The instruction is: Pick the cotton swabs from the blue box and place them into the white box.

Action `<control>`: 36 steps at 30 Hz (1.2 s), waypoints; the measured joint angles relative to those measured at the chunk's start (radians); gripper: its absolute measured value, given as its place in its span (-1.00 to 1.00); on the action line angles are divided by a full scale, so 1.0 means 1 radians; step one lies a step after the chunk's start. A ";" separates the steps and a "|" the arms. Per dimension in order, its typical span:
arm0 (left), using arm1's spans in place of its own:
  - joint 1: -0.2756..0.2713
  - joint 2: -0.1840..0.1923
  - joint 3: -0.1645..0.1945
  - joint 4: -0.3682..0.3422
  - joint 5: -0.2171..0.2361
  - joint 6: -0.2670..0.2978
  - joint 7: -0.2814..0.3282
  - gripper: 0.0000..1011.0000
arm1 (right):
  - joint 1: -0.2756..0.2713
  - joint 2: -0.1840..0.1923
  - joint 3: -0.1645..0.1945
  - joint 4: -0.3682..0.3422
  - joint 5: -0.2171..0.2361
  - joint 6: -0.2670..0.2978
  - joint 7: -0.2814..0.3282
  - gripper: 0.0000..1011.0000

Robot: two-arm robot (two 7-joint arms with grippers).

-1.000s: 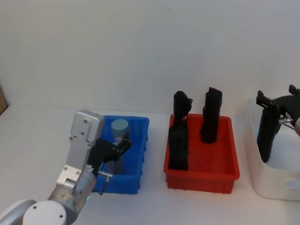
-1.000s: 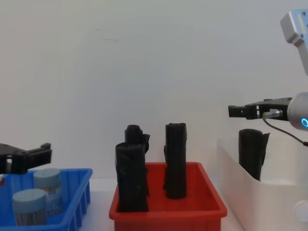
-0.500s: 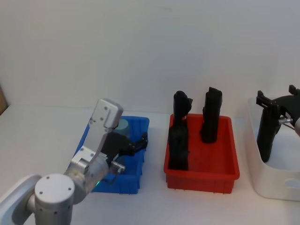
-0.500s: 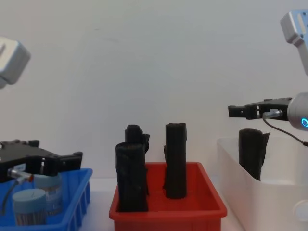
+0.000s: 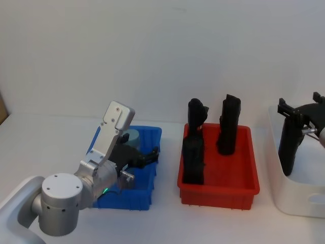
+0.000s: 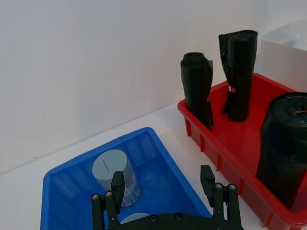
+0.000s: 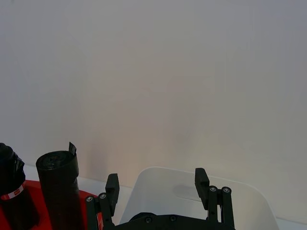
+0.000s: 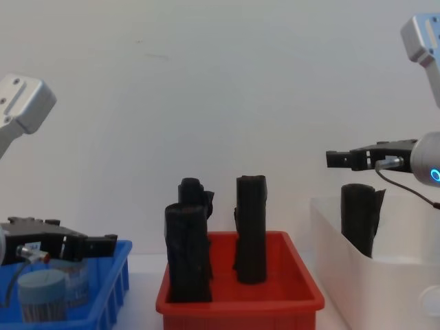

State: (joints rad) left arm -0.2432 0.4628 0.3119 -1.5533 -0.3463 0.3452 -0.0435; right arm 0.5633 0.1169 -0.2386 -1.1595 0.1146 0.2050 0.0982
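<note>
The blue box (image 5: 146,190) sits at the front left with two cotton swabs tubs in it. One grey-lidded tub (image 6: 112,173) stands near the back wall. A second tub (image 8: 42,295) stands nearer the front. My left gripper (image 5: 148,155) hovers open and empty over the blue box, its fingers (image 6: 117,184) spread just above the tubs. The white box (image 5: 297,195) stands at the far right. My right gripper (image 8: 337,158) hangs open above it, over a black roll (image 8: 361,218) standing inside.
A red bin (image 5: 218,185) with three upright black rolls (image 5: 193,157) stands between the blue and white boxes. The table is white, with a bare wall behind it and free room at the far left.
My left arm has swung forward and rightward, carrying its open gripper from the blue box's near left side to above the box's middle. The right arm has not moved.
</note>
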 joint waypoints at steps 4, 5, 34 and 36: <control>-0.005 -0.001 -0.006 0.010 -0.010 0.018 -0.001 0.99 | 0.000 0.000 0.000 0.000 0.000 0.000 0.000 0.98; -0.005 -0.001 -0.008 0.013 -0.015 0.024 -0.001 0.99 | 0.000 0.000 0.000 0.000 0.000 0.000 0.000 0.98; 0.023 0.012 -0.040 0.035 -0.069 0.075 0.034 0.99 | 0.000 0.000 0.000 0.000 0.000 0.000 0.000 0.98; 0.025 0.013 -0.041 0.035 -0.071 0.076 0.036 0.99 | 0.000 0.000 0.000 0.000 0.000 0.000 0.000 0.98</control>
State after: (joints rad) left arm -0.2182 0.4757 0.2707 -1.5181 -0.4174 0.4215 -0.0075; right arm 0.5633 0.1169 -0.2386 -1.1596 0.1146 0.2050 0.0982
